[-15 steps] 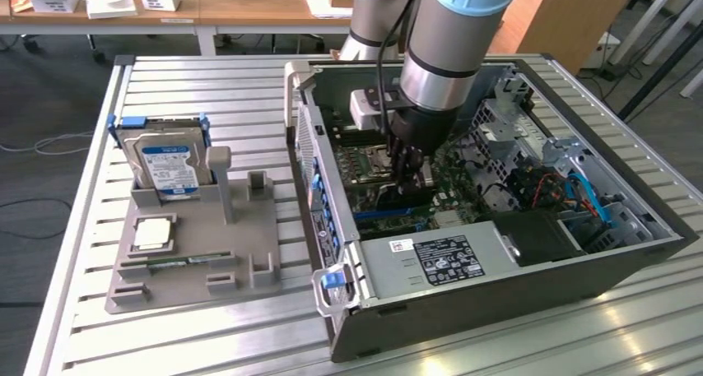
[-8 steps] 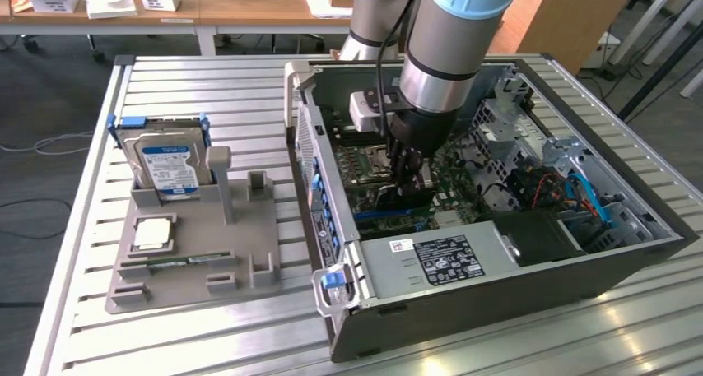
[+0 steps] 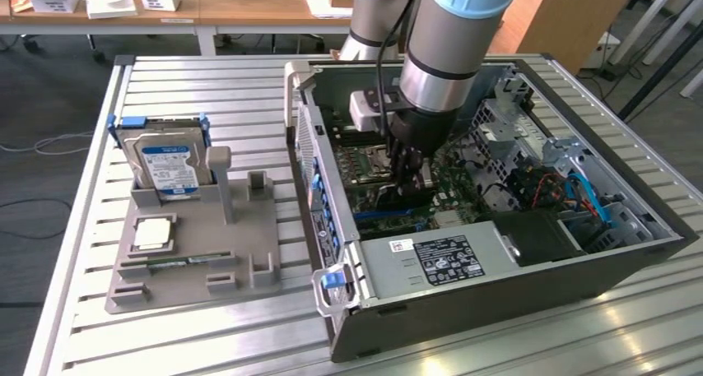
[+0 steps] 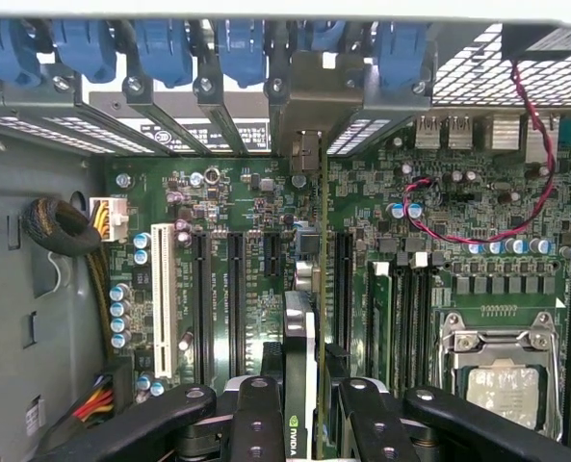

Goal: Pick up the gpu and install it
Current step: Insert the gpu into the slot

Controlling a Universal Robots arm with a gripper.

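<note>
A big metal table [image 3: 197, 80] holds an open computer box [image 3: 472, 269]. The robot arm [image 3: 456, 39] reaches down into the box, over the green board [image 4: 227, 202]. Beside the box, on the exterior view's left, a grey stand [image 3: 187, 252] holds a hard drive [image 3: 167, 164] standing up. The gripper [image 4: 309, 414] is squeezed onto the gpu [image 4: 299, 327], one black finger on each side. The gpu stands on its thin edge above the long slots. I cannot tell if it touches a slot.
</note>
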